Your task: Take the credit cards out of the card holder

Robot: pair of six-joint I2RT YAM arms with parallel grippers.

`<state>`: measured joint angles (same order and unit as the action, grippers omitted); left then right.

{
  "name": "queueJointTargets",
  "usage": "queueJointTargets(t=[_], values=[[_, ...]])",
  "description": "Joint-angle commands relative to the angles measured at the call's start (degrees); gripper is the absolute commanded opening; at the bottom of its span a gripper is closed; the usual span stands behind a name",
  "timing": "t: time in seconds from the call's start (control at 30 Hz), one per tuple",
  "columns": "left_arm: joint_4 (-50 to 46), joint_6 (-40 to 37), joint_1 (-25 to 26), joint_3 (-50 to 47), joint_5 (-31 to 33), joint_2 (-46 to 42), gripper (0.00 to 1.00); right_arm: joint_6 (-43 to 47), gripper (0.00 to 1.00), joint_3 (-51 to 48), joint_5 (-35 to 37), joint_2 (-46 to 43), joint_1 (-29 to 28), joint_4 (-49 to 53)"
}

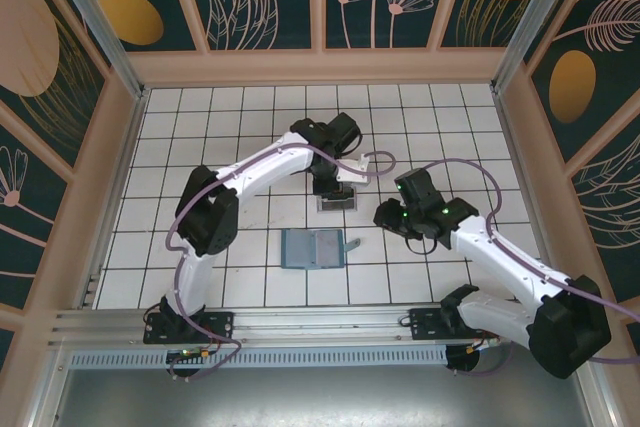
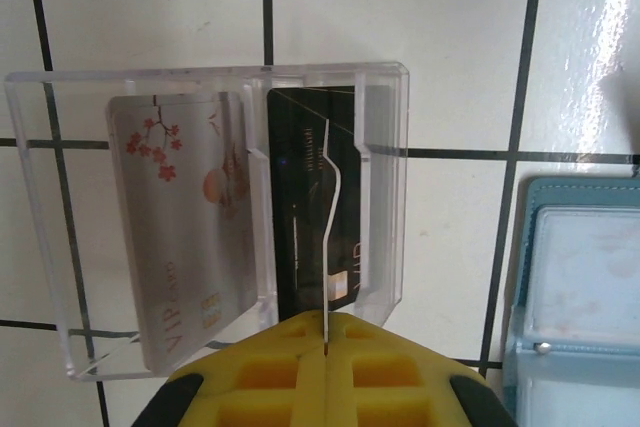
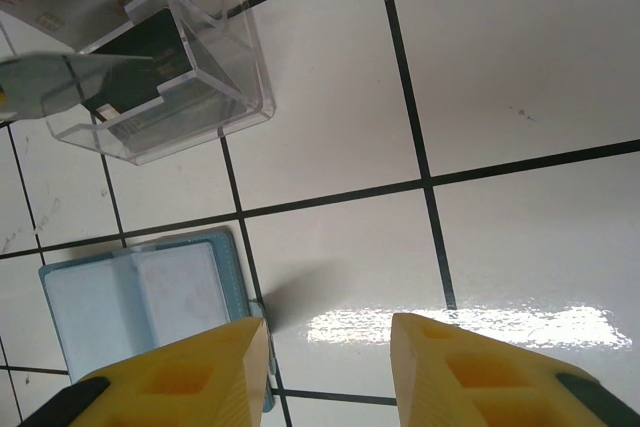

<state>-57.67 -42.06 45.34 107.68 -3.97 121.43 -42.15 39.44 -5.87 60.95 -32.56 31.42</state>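
The teal card holder (image 1: pixel 313 248) lies open on the tiles, its blue-grey inside up (image 2: pixel 580 277) (image 3: pixel 140 302). My left gripper (image 1: pixel 338 185) (image 2: pixel 326 332) is shut on a thin grey credit card (image 2: pixel 327 247), seen edge-on above the clear tray and as a grey sheet (image 3: pixel 70 72) in the right wrist view. In the tray lie a pale card (image 2: pixel 185 232) with blossom print and a black card (image 2: pixel 300 207) (image 3: pixel 150 47). My right gripper (image 1: pixel 388 215) (image 3: pixel 328 347) hangs open over bare tile just right of the holder, with nothing between its fingers.
The clear plastic tray (image 1: pixel 336 202) (image 2: pixel 40 197) (image 3: pixel 240 67) sits about one tile beyond the holder. A wooden rim and patterned walls enclose the white tiled floor. A metal rail runs along the near edge by the arm bases.
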Motion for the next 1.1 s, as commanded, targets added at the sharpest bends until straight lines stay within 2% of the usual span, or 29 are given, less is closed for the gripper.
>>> queueJointTargets(t=[0.0, 0.13, 0.3, 0.77, 1.0, 1.07], values=[[-5.3, -2.6, -0.4, 3.9, 0.1, 1.8, 0.0, -0.8, 0.38, -1.0, 0.4, -1.3, 0.4, 1.9], [-5.8, -2.9, -0.3, 7.0, 0.5, 4.3, 0.0, -1.0, 0.38, -0.9, 0.7, -1.3, 0.4, 2.0], [-7.6, -2.5, -0.4, 11.1, -2.7, 7.8, 0.0, -0.2, 0.39, -0.3, 0.2, -0.2, 0.7, 1.9], [-10.6, 0.5, -0.4, 13.9, -4.4, 13.5, 0.0, 0.5, 0.39, 0.7, -0.1, 1.9, 0.9, 2.1], [-9.3, 3.4, -0.5, 17.9, -1.7, 13.8, 0.3, 0.5, 0.39, 1.9, -0.1, 2.2, 0.9, 2.5], [-8.5, 3.9, -0.6, 18.8, -0.4, 13.2, 0.34, 0.5, 0.39, 2.1, 0.0, 2.3, 0.9, 2.6]])
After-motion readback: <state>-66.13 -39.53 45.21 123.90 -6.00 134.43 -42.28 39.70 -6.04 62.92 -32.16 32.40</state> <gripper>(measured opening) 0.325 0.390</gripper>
